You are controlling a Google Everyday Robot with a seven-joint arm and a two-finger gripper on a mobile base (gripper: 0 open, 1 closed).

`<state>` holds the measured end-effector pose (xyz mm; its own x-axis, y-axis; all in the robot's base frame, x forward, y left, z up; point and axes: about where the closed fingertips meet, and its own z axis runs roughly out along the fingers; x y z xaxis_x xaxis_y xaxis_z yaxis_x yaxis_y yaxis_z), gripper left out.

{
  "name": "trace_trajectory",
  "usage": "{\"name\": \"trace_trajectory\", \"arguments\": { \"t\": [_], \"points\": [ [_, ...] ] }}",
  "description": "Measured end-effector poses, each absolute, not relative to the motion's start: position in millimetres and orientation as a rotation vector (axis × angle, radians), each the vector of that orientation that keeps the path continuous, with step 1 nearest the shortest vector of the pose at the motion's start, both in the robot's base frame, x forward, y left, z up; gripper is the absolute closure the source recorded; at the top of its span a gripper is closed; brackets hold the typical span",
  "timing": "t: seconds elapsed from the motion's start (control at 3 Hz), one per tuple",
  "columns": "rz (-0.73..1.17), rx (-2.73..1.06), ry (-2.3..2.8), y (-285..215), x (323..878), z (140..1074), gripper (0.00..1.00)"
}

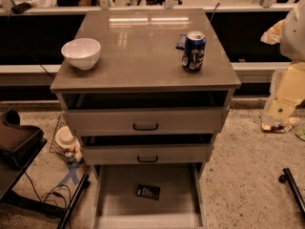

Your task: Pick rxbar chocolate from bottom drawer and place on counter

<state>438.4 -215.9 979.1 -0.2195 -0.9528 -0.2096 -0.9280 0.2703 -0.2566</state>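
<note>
Looking down from the camera view on a cabinet with three drawers, all pulled out, the lowest one farthest. The bar (148,192), small, flat and black, lies on the bare floor of the bottom drawer (119,210), near its middle and just in front of the middle drawer's (147,154) face. Above, the glossy surface (143,61) carries a white bowl (81,52) at the left and a blue can (193,50) at the right, with a dark packet (181,41) just behind the can. The hand (281,109) hangs at the right edge of the view, beside the cabinet and well apart from the bar; I cannot tell whether it is apart or together, and it holds nothing that can be seen.

Judged from here, the reach is the main risk: the two upper drawers (145,121) jut out above the bar, so an arm coming down could strike a drawer front. The bar is thin and lies flat, so it may slide along the floor instead of being caught. On the way back up, a careless set-down could knock the can or the bowl.
</note>
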Motion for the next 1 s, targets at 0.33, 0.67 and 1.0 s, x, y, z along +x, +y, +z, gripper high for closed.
{"name": "trace_trajectory", "arguments": {
  "t": [0.33,0.67,1.0],
  "points": [
    [-0.108,-1.719,2.224,-215.9,438.4,979.1,0.0],
    [-0.06,-1.706,2.166,-219.4,442.6,967.0,0.0],
    [0.161,-1.589,2.033,-244.7,448.6,882.7,0.0]
  ]
}}
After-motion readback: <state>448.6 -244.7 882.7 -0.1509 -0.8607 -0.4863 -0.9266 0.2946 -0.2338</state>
